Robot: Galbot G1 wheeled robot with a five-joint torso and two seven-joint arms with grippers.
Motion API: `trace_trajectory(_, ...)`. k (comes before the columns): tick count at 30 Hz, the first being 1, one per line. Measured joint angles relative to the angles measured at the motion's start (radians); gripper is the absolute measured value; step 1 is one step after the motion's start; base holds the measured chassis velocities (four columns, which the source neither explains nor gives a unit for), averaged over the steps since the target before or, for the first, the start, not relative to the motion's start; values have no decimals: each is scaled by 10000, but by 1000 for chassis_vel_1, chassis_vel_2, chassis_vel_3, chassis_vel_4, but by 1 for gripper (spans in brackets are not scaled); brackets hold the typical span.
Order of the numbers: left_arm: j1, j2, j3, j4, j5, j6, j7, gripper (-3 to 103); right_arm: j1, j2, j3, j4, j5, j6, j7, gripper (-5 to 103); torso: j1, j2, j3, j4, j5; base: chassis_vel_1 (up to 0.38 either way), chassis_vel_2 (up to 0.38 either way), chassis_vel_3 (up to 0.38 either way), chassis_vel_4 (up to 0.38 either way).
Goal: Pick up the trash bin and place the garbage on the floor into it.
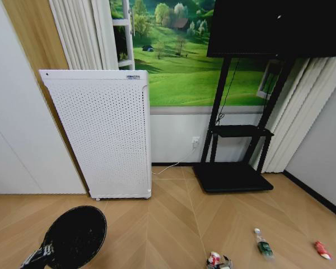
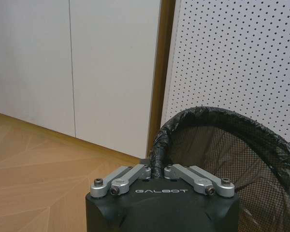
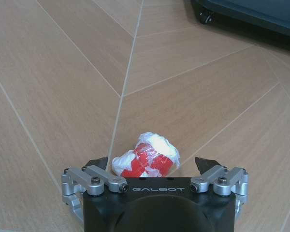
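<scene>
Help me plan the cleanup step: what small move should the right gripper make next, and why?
Probably close the right gripper. Its fingers stand open on either side of the red-and-white scrap on the floor, while the left gripper already holds the trash bin by its rim.

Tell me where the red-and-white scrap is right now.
The red-and-white scrap lies on the wooden floor between the right gripper's open jaws; head view shows it bottom centre, left of the bottle.

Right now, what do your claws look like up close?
Each claw has a chunky black body with "GALBOT" printed in pale letters, and silver metal link bars fixed with dark bolts. The right claw ends in small black pointed fingertips. The left claw has the same black block and silver links.
</scene>
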State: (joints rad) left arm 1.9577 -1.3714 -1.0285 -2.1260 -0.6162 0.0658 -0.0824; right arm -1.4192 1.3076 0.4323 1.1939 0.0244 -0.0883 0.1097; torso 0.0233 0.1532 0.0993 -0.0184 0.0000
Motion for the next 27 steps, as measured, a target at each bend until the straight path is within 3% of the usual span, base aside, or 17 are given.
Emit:
trace_trajectory(3,-36,-32,31,10,1,-1,0,6,64,-37,-61,-65,77,-44,76,92,0,0,0,0,0,0,0,0,0)
trace_trajectory(4,-68,-88,72,24,6,-1,2,6,163,-2,-63,-173,171,-174,220,76,0,0,0,0,0,0,0,0,0)
trace_trajectory(5,-71,-99,79,43,13,-1,7,6,174,4,-71,-196,192,-215,244,71,0,0,0,0,0,0,0,0,0)
trace_trajectory(8,-83,-115,81,61,17,-1,7,6,176,0,-84,-207,209,-249,257,65,0,0,0,1,-2,0,0,0,0)
trace_trajectory(10,-93,-123,81,61,18,-4,8,6,159,-12,-74,-226,208,-242,257,54,0,1,-1,1,0,0,0,0,0)
trace_trajectory(15,-113,-105,87,68,18,-5,12,6,12,-15,37,-151,191,-139,232,40,0,0,0,0,0,0,0,0,0)
trace_trajectory(22,-282,53,182,96,21,39,6,6,-195,-5,256,328,287,-76,170,38,0,0,0,0,1,0,0,0,0)
trace_trajectory(24,-463,367,319,228,31,115,7,6,-319,-62,504,742,113,873,-609,38,0,0,0,1,2,0,0,0,0)
trace_trajectory(25,-463,367,319,228,31,115,7,6,-319,-62,504,742,113,873,-609,38,0,0,0,1,2,0,0,0,0)
trace_trajectory(27,-703,807,645,424,-11,295,20,6,-413,-188,849,1281,-772,2067,-1561,38,0,0,0,2,-3,0,0,0,0)
